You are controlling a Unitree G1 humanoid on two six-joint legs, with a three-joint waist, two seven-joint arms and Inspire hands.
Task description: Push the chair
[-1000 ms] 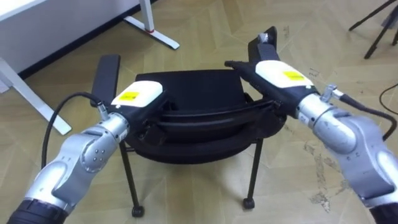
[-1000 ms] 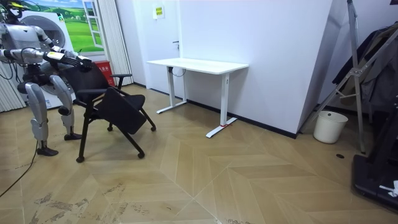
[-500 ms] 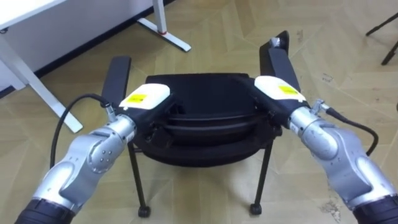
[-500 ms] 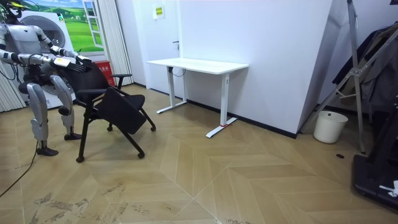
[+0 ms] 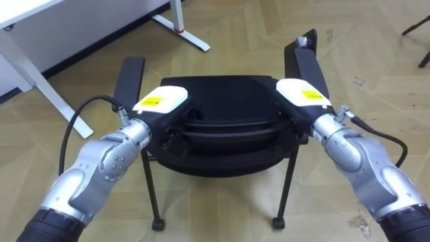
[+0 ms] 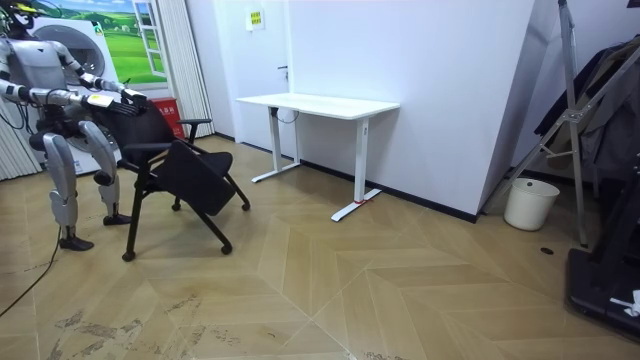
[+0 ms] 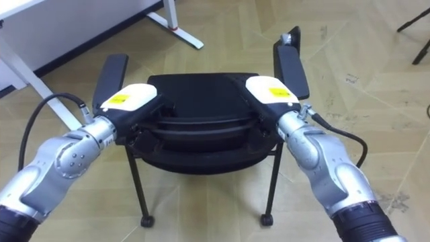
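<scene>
Parquet floor (image 5: 235,27) suits sliding this stiff, light chair (image 5: 228,97); our left hand (image 5: 160,101) and right hand (image 5: 302,93) sit on its back, grip unclear.

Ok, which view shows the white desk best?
The room view: the whole white desk stands there by the wall, top and both legs. The eye views show a part of its top and parts of its legs, beyond the chair.
</scene>
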